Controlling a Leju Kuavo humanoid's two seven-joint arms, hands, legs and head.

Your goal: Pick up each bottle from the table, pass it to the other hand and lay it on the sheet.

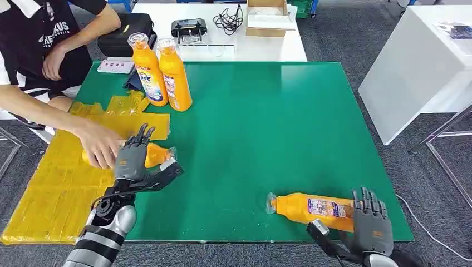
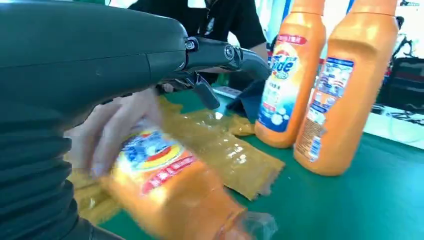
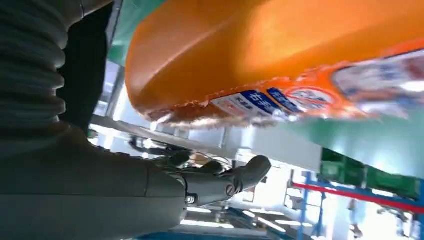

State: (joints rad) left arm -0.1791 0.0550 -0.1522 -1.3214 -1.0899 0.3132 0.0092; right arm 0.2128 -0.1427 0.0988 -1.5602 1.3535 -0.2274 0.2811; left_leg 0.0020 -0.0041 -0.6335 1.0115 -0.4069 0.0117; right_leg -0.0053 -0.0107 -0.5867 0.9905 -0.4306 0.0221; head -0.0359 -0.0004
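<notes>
An orange bottle (image 1: 157,154) (image 2: 165,187) lies at the edge of the yellow sheet (image 1: 61,189) (image 2: 235,160). My left hand (image 1: 135,158) (image 2: 100,55) hovers over it with straight, spread fingers, and a person's hand (image 1: 100,146) (image 2: 115,135) holds that bottle. A second orange bottle (image 1: 311,207) (image 3: 275,50) lies near the front right of the green table (image 1: 250,128). At its base my right hand (image 1: 370,222) (image 3: 100,190) stands open, thumb apart from the bottle. Two more bottles (image 1: 147,69) (image 1: 174,75) stand upright at the back left.
The person (image 1: 50,39) sits at the table's left side, arm reaching over the sheet. Behind is a white table with a black bag (image 1: 125,30), a device (image 1: 189,28) and a cardboard box (image 1: 268,16). Another white table (image 1: 417,61) stands to the right.
</notes>
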